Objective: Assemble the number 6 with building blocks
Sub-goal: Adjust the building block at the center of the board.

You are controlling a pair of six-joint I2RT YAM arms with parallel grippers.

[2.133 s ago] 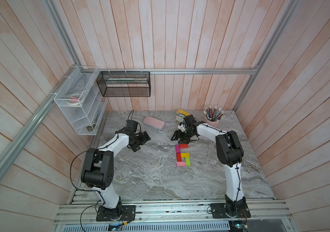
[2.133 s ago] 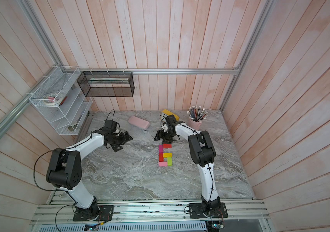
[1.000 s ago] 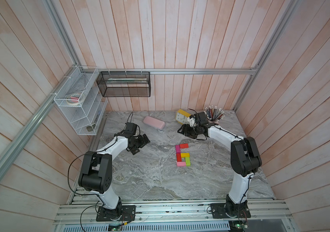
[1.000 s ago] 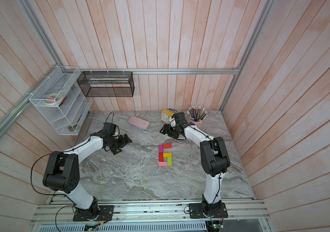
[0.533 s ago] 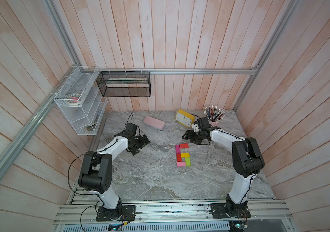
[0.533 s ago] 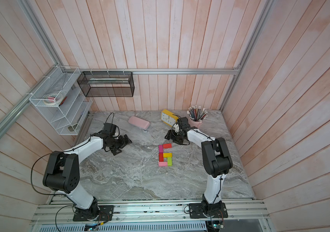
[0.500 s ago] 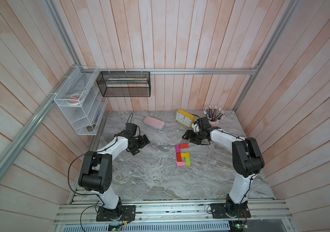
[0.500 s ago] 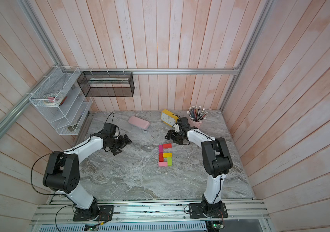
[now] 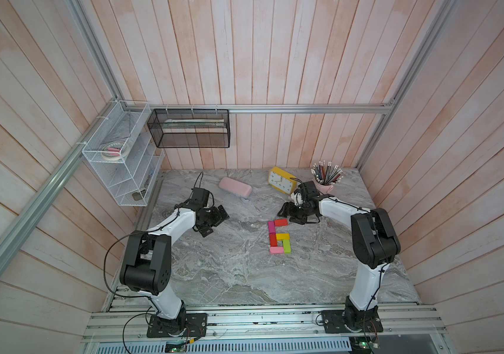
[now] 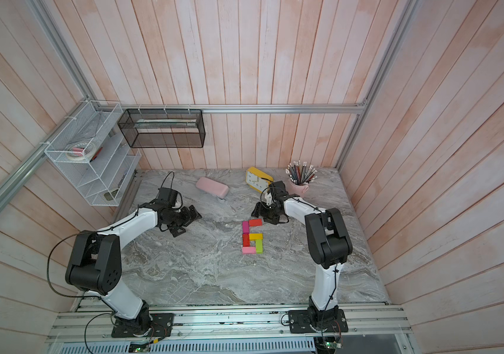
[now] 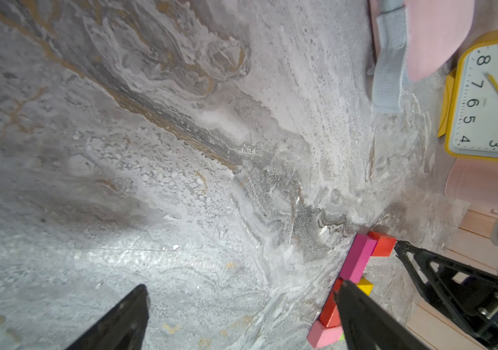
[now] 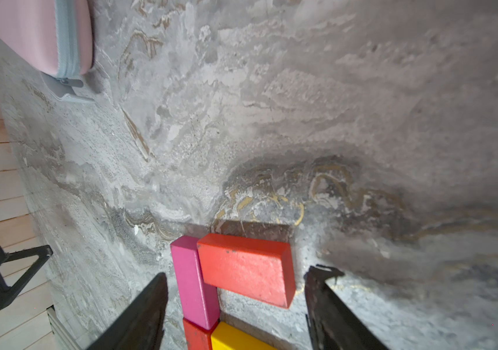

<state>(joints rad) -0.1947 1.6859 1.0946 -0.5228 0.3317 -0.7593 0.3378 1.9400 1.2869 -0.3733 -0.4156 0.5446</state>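
— Checking building blocks [image 9: 279, 236]: where on the marble table [image 9: 229, 275]?
— Lying flat right of centre, touching, laid out as a 6. Red block [image 12: 246, 268] at top, against magenta block [image 12: 193, 281].
— Right gripper [image 12: 240, 272]?
— Spread wide, low over the table, just behind and right of red block. Nothing pinched.
— Left gripper [image 11: 240, 288]?
— Spread, empty, well apart from blocks, on their left.

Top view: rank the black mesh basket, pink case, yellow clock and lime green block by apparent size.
Black mesh basket, hanging nearer the camera
Pink case and yellow clock, about alike
Lime green block
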